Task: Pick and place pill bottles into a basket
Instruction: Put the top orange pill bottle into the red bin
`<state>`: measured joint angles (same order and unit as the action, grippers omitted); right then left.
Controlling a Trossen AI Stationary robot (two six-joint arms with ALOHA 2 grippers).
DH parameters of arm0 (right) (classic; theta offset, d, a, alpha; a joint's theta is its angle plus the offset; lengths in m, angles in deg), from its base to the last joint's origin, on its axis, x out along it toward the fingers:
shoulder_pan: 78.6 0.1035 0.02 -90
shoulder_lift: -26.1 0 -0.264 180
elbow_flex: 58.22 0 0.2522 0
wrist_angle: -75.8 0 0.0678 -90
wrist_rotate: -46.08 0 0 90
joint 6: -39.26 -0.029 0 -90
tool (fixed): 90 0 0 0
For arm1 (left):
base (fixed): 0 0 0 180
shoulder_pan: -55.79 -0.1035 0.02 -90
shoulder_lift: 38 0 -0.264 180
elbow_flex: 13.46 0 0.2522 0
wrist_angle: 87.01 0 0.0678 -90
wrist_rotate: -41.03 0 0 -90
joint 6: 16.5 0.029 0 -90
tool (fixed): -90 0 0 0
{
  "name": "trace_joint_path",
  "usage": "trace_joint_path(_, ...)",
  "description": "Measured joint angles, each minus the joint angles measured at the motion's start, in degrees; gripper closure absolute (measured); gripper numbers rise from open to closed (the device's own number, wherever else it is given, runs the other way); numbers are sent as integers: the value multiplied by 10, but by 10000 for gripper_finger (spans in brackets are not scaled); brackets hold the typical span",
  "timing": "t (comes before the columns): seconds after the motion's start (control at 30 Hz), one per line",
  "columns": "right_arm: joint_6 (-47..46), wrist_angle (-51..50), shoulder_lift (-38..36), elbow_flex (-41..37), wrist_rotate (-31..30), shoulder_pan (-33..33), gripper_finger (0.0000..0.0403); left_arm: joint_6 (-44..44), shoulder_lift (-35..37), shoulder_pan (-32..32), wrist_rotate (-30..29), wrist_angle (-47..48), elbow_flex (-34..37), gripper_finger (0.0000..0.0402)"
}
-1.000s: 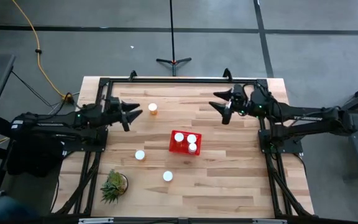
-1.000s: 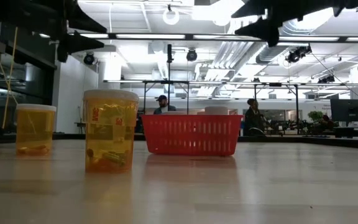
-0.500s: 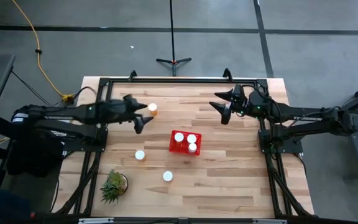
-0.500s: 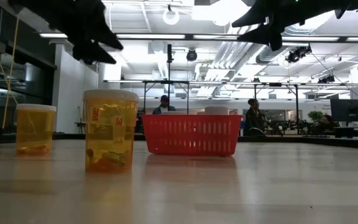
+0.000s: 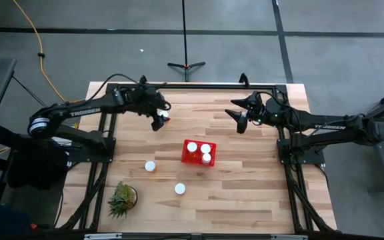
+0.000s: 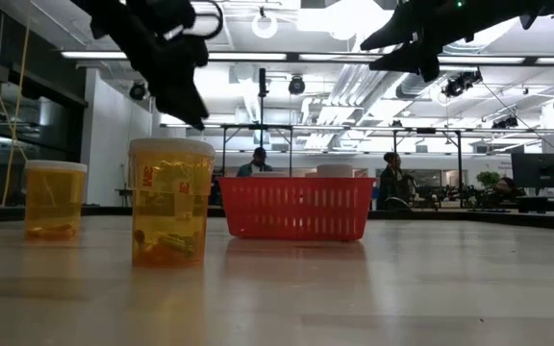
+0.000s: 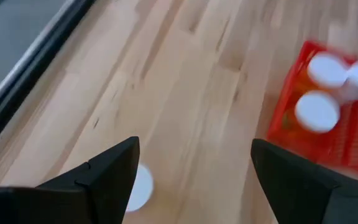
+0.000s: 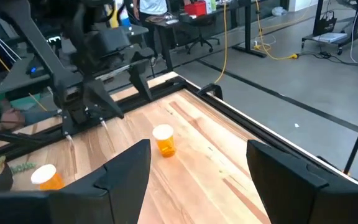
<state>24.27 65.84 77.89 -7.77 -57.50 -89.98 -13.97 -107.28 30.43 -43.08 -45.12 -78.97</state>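
You are lining up the left gripper (image 5: 159,119) on the far bottle (image 5: 165,115), so settle it square over the white cap before you go down, and keep the fingers level so both sides meet the body together rather than knocking it over. Its jaws stand released and empty, as the left wrist view shows, with bare wood between the fingers (image 7: 107,174). The cap (image 7: 138,186) peeks out just beside one finger, off to the side rather than centred in the gap, so shift across first. From above, the gripper sits touching or just over the bottle's edge; I cannot tell which, since the arm covers part of it. The basket (image 5: 187,159) lies near, toward the table's middle, already holding three bottles. Two more bottles (image 5: 150,166) stand well apart from this gripper, closer to the plant (image 5: 121,199). Your right gripper (image 5: 240,119) waits spread and empty over the far right of the table.
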Motion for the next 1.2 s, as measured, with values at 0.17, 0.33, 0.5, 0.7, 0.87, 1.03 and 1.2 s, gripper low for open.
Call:
trace_joint_path(0.17, 0, -15, 0, 0, 0, 0, 147, 79, -23, -36, 13, 38, -1, 54)
trace_joint_path(0.33, 0, -20, 0, 0, 0, 0, 147, 136, -39, -57, 22, 65, -1, 51)
trace_joint_path(0.5, 0, -19, 0, 0, 0, 0, 147, 143, -74, -62, 26, 90, -1, 42)
trace_joint_path(0.7, 0, -20, 0, 0, -8, 0, 147, 167, -104, -61, 15, 93, -1, 5)
trace_joint_path(0.87, 0, -21, 0, 0, -24, 0, 147, 193, -105, -62, -17, 87, -1, 14)
trace_joint_path(1.03, 10, -23, 0, 0, -28, 0, 147, 202, -105, -61, -24, 46, -1, 4)
trace_joint_path(1.2, 9, -23, 0, 0, -28, 0, 147, 216, -105, -62, -43, 35, -1, 6)
